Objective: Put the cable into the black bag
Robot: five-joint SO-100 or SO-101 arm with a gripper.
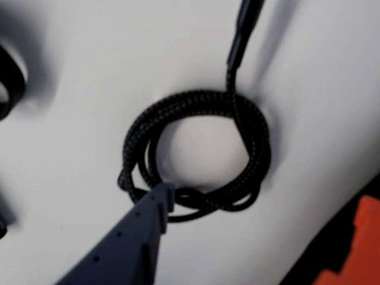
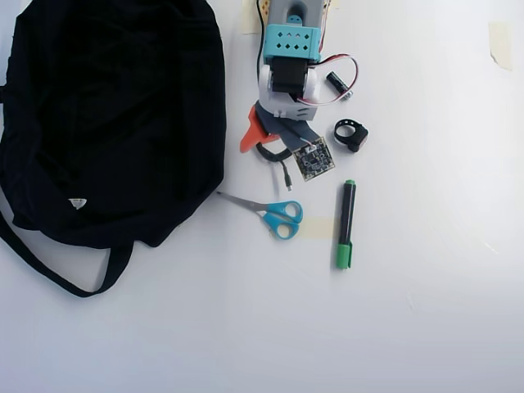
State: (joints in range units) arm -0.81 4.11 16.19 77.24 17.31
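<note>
While the arm is bent low over the table:
Cable (image 1: 196, 151): coiled flat, under the gripper (image 1: 155, 202), right of the bag (image 2: 106, 115).
Gripper: one gray finger touching the coil; opening cannot be told.
Scissors (image 2: 274, 214): near the bag.

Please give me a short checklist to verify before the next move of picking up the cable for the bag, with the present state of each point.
1. Cable coiled in one loop on the table: ok.
2. Hand over the cable: ok; in the wrist view a grey finger tip reaches the coil's lower rim.
3. Cable between both fingers: cannot tell; only one finger is clear.
4. Black bag close by, to the left in the overhead view: ok.
5. Bag mouth open: cannot tell.
6. Scissors and green marker apart from the cable: ok.
</note>
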